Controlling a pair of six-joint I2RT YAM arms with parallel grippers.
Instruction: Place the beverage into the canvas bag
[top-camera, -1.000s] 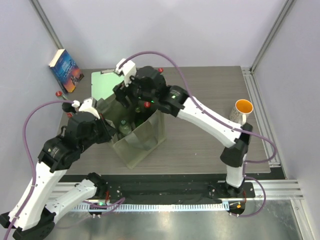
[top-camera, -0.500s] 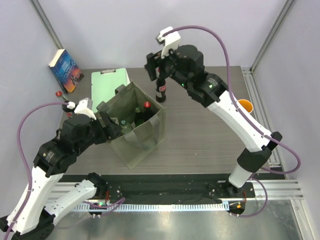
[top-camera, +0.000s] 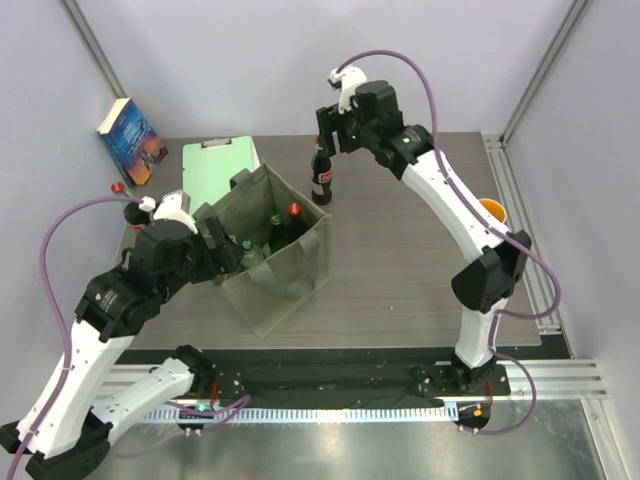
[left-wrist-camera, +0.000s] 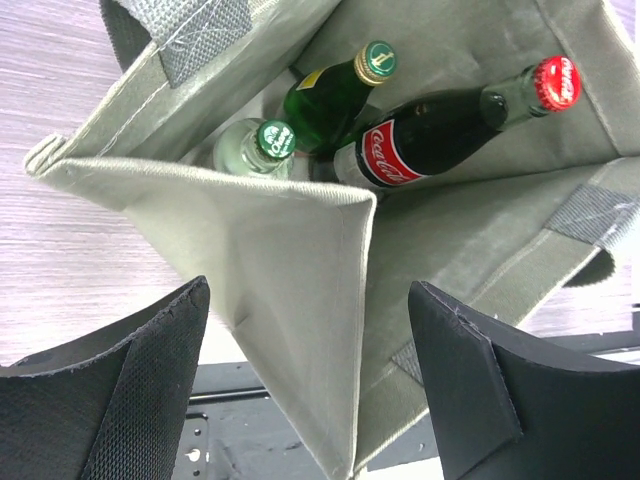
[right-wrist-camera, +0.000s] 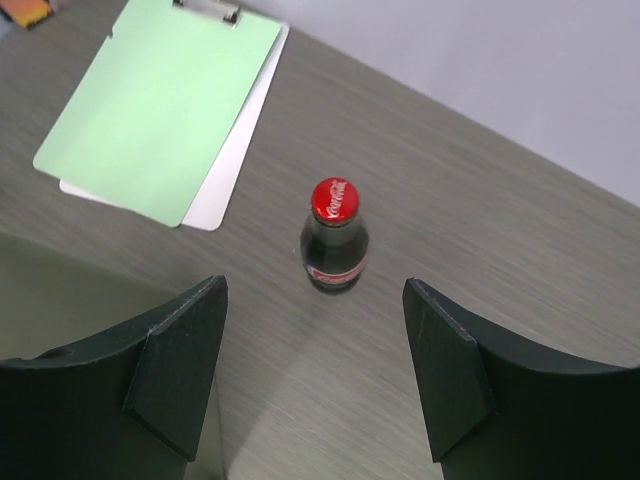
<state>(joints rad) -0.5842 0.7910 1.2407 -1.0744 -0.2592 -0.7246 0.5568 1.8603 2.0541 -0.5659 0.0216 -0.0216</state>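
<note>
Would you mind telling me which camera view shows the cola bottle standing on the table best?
The right wrist view: the cola bottle stands centred and unobstructed, red cap and label clear. The top external view shows it only small and from afar. The left wrist view misses it.

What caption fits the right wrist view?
Open right pincer hovers over a red-capped cola bottle standing on the table near a green clipboard.

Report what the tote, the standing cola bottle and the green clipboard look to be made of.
Canvas bag: matte woven fabric, judging by its stitched hems and soft folds. Cola bottle: probably glass, glossy with dark contents; its red cap looks like painted metal. Clipboard: smooth mint board, likely plastic, though not certain.
</note>
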